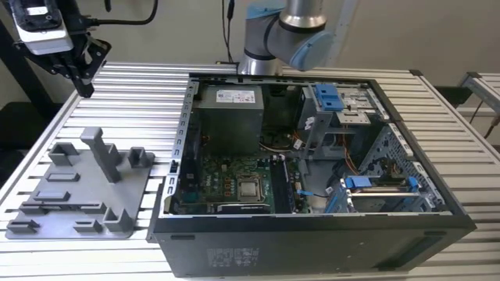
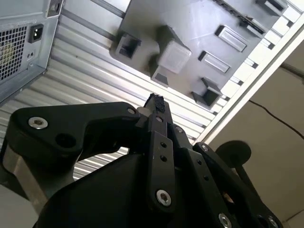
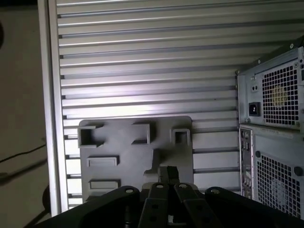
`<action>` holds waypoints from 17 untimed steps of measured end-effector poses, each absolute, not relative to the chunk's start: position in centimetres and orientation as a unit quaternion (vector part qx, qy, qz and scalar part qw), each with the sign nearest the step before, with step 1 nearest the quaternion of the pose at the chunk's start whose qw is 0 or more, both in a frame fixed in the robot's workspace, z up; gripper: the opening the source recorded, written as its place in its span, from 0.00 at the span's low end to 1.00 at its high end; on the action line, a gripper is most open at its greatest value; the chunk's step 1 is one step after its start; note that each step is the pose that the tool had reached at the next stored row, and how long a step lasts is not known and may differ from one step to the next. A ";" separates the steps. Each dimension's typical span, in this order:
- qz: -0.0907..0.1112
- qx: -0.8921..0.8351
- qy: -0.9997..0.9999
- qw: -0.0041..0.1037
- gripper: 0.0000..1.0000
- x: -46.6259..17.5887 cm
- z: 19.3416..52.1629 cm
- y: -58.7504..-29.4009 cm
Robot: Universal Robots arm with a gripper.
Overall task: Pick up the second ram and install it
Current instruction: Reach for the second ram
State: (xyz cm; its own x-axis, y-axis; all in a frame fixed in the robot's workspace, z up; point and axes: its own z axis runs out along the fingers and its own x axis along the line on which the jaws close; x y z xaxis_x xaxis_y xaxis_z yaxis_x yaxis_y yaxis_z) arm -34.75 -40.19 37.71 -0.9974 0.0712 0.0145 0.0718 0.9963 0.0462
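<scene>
ribbed aluminium table top (image 1: 140, 88) under it all, pale wall behind, and up high over the table's far corner at the exterior view's left hangs the black two-finger gripper (image 1: 84, 88), fingers pressed together tip to tip, pointing down. in both wrist views those closed tips (image 2: 156, 102) (image 3: 167, 172) line up with the tall upright post (image 2: 173, 57) of the grey plastic fixture tray (image 1: 140, 187), which lies flat on the slats below with its low blocks and shallow rectangular recesses. moving out: just beside the tray, at the exterior view's right, sits the open black computer case (image 1: 312, 234), its perforated silver rear panel (image 3: 270, 118) showing in the first wrist view. the gripper is well apart from the case. inside it, a grey metal power-supply box (image 1: 226, 120) sits at the far end, a green motherboard (image 1: 211, 187) lies nearer, with a square silver processor socket (image 1: 248, 188) on it. blue plastic drive clips (image 1: 328, 96) sit on the metal cages at the exterior view's right. the second ram, a long narrow flat dark memory board, i cannot single out: long narrow dark strips (image 1: 283, 184) stand on edge in the slots just at the exterior view's right of the socket, and whether one of them is it i cannot tell. behind the case rises the grey-and-blue arm joint (image 1: 285, 32).
</scene>
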 end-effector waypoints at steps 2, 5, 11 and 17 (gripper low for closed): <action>-0.023 -0.036 -0.999 0.006 0.11 -35.5 37.7 -40.2; -0.023 -0.036 -0.999 0.006 0.11 -36.6 37.7 -40.2; -0.023 -0.036 -0.999 0.006 0.11 -38.5 37.5 -40.2; -0.023 -0.036 -0.999 0.006 0.11 -40.0 37.5 -40.2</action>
